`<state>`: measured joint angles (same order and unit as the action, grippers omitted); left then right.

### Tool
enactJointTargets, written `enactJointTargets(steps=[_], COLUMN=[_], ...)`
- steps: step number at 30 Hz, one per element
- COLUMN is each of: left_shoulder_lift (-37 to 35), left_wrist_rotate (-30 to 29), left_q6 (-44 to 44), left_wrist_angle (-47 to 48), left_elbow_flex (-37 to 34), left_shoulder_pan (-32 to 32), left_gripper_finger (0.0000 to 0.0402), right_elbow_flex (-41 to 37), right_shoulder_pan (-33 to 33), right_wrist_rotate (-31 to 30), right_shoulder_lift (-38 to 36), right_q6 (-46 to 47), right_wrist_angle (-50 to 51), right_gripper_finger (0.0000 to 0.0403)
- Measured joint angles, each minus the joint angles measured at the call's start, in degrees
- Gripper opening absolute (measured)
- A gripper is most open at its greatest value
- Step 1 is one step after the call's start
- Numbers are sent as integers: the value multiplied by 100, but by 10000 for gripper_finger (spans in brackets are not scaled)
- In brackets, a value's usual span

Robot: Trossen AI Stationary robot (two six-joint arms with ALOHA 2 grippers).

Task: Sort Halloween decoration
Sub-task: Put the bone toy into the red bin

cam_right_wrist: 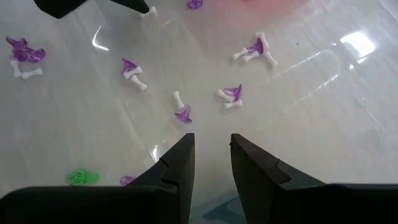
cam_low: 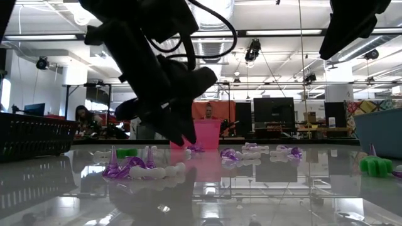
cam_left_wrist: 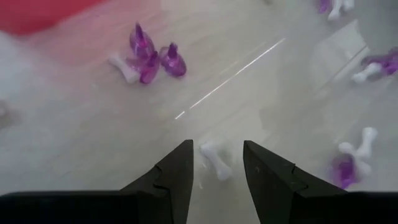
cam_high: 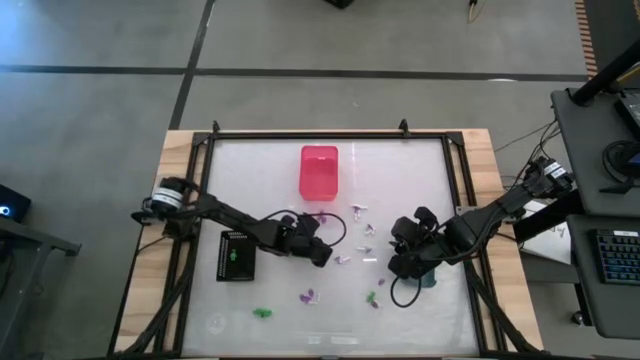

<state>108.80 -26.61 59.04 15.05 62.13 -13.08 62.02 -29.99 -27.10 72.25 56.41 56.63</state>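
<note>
A white bone piece [cam_left_wrist: 216,160] on the worktop [cam_high: 270,170] is straddled by the left hand [cam_left_wrist: 216,163], parted and empty. Closing is judged next; the right hand [cam_right_wrist: 211,155] is held apart, empty.

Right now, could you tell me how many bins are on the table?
3: a pink bin at the table's far middle, a black bin beside the left arm, and a grey-blue bin mostly hidden under the right arm.

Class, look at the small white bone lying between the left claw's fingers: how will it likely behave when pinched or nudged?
The white bone looks tiny and probably light. On the glossy table a nudge would likely send it skidding. Its thin shaft and knobbed ends may let it twist or squirt out of the open left claw.
</note>
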Motion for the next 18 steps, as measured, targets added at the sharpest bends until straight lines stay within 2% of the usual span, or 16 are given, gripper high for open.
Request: enactJointTargets(steps=[11,18], left_shoulder_lift=[281,284], left_wrist_rotate=[-29,-43], left_q6=[18,17], left_wrist_angle=[-194,-69], left_elbow_flex=[17,17], left_shoulder_pan=[-28,-26], left_gripper_finger=[113,35], right_elbow_flex=[-11,-11], right_shoulder_pan=[0,1], right_wrist_rotate=[0,-1], right_shoulder_lift=[0,0], right_q6=[3,1], right_wrist_angle=[-17,-19], right_gripper_finger=[93,93])
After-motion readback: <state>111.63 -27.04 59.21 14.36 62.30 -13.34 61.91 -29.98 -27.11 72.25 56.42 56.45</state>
